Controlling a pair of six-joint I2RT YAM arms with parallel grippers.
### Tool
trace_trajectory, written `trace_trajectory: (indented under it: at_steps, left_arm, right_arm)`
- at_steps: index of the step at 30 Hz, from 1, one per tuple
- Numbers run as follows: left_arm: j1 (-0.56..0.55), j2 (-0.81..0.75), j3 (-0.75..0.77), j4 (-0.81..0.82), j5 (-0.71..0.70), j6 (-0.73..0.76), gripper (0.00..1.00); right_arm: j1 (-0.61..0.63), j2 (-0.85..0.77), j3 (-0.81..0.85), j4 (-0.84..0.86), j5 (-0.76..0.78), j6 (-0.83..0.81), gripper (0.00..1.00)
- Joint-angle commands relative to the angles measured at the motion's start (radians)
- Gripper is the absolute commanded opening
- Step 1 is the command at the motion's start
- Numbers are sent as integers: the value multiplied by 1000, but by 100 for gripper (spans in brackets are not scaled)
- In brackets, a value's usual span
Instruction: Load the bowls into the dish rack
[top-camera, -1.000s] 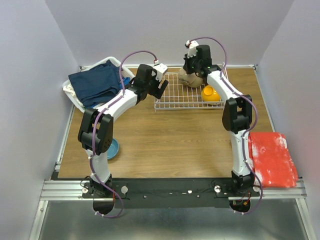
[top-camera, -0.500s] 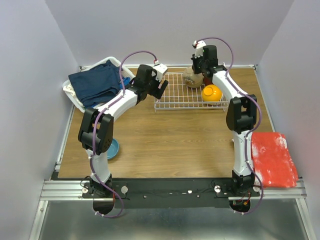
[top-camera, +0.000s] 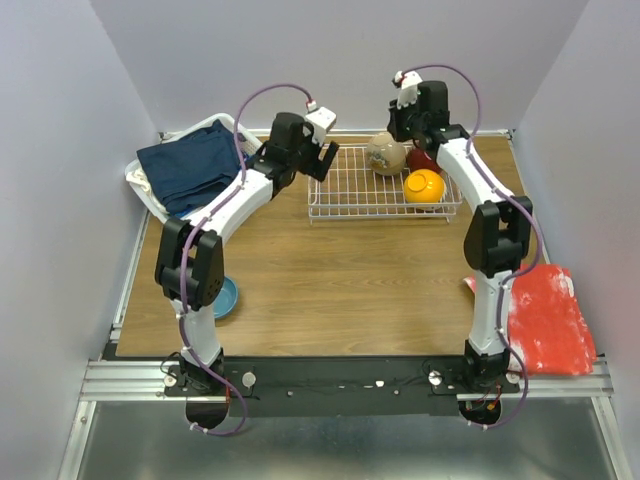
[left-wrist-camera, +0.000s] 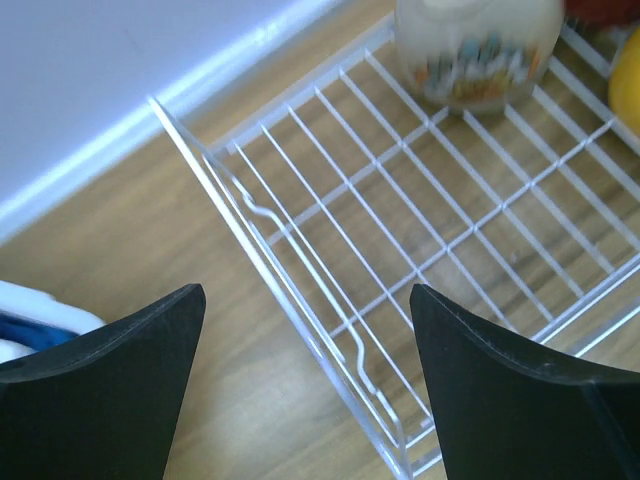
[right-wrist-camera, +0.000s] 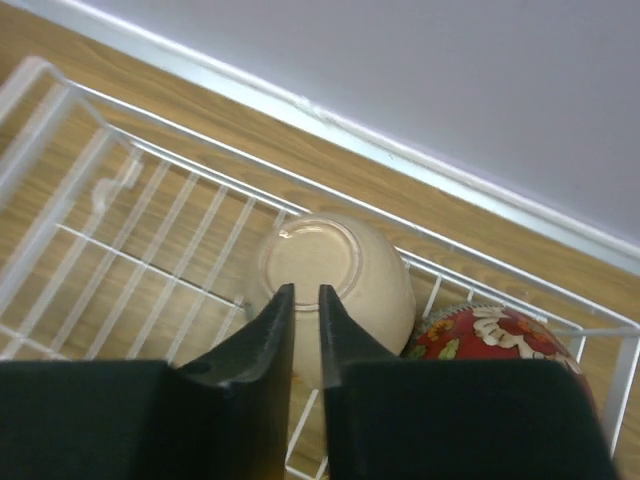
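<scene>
Right wrist view: right gripper fingers a narrow slit apart, gripping nothing, over the upturned cream bowl.
Bowl position: far side of dish rack, hard beside a red patterned bowl.
Left gripper: wide, empty, above the rack's left edge.
Advice: lift straight up, don't nudge neighbours; blue bowl, outside the rack, awaits.

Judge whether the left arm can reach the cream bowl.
Probably yes: the left claw hangs open over the dish rack, bare wire before the cream bowl, though the right claw hovers nearby.
</scene>
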Motion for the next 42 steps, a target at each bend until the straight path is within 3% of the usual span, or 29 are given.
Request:
trace_trajectory:
  at_steps: [1,5,6,12,16,19,22,26,29,35,42]
  left_arm:
    - [12,-154,129,-40,-23,47,95]
    - [85,-293,77,-145,-91,75,98]
    - [114,-318,41,-183,-95,36,99]
    - [367,-481,-96,-278,-99,28,99]
    - [430,-541,-156,-315,-124,43,99]
    - [478,-565,-205,-327,-154,23,99]
    - [524,-585,-242,-347,-194,-59,99]
    - [610,-582,-225,-468,-186,-188,99]
    - [647,-588,-233,-548,-186,-222,99]
    - [696,-735,-394,-513,-192,-258,99]
    - [731,-854,-444,-573,-235,-238,99]
  right_arm:
    - [-1,-151,-30,-17,-184,-25,31]
    - [3,-234,-125,-45,-387,-114,38]
    - [6,-279,-191,-45,-500,-148,39]
    - [172,-349,-275,-261,-679,-533,44]
    - [339,-254,-189,-416,-612,-674,45]
    - [466,-174,-65,-495,-519,-691,46]
    - [583,-81,18,-526,-405,-722,46]
    - [707,22,116,-600,-376,-759,46]
    - [767,88,178,-630,-357,-800,46]
    - [855,145,178,-574,-304,-811,54]
    - [904,237,273,-551,-307,-834,55]
